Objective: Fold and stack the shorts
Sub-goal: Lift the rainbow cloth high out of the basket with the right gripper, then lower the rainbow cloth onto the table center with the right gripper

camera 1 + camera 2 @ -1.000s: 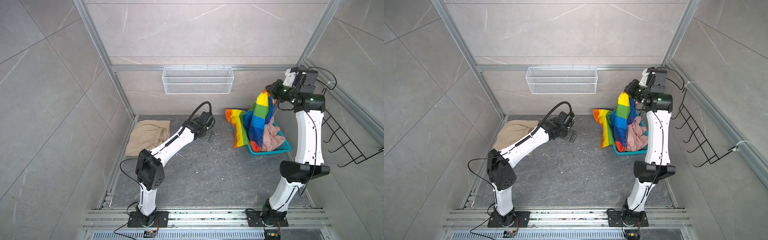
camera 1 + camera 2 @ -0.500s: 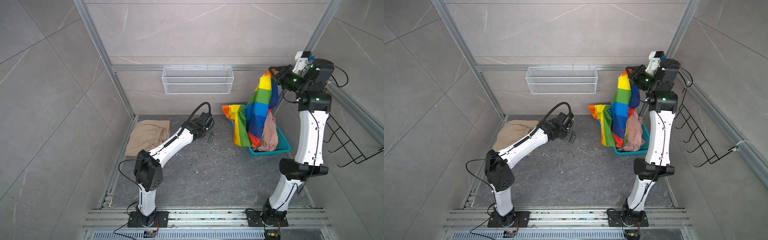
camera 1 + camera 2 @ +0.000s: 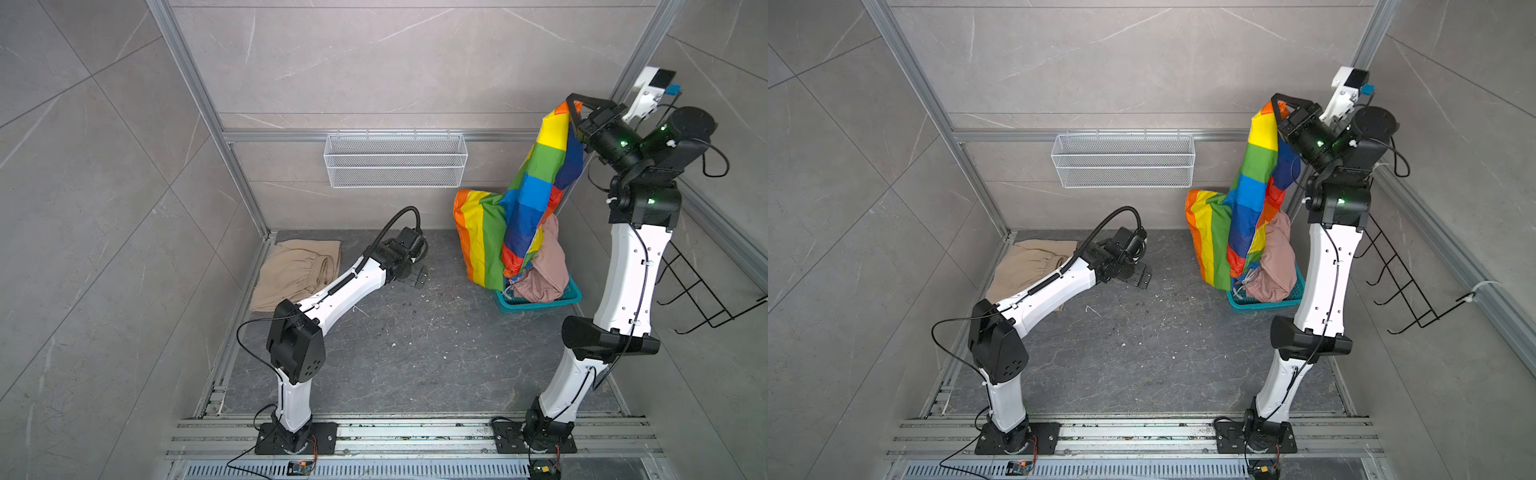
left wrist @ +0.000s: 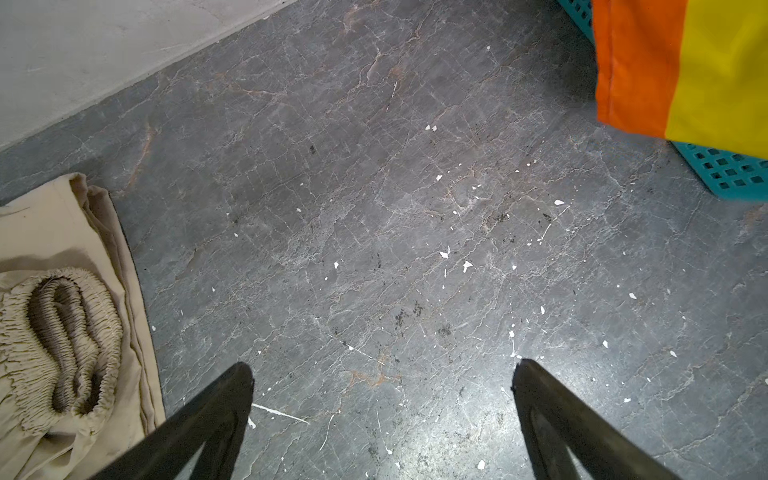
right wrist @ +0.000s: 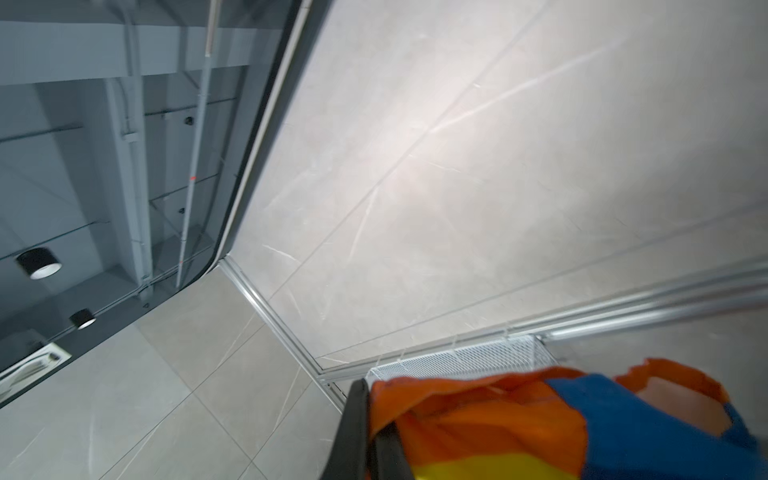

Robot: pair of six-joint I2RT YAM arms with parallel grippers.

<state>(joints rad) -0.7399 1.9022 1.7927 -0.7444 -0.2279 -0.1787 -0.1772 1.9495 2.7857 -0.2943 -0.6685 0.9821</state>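
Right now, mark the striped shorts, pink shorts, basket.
striped shorts (image 3: 536, 189): in a top view, on the blue band.
pink shorts (image 3: 548, 266): in a top view, on the bunched cloth.
basket (image 3: 536, 306): in a top view, on the near wall.

I count three shorts: beige shorts (image 3: 291, 270), rainbow shorts (image 3: 536, 191), pink shorts (image 3: 548, 270); one teal basket (image 3: 536, 306); one wire shelf (image 3: 395, 162); one black rack (image 3: 715, 291).

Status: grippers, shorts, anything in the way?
Right gripper shut on rainbow shorts, high above basket. Left gripper open, empty, low. Pink shorts hanging against them, possibly snagged.
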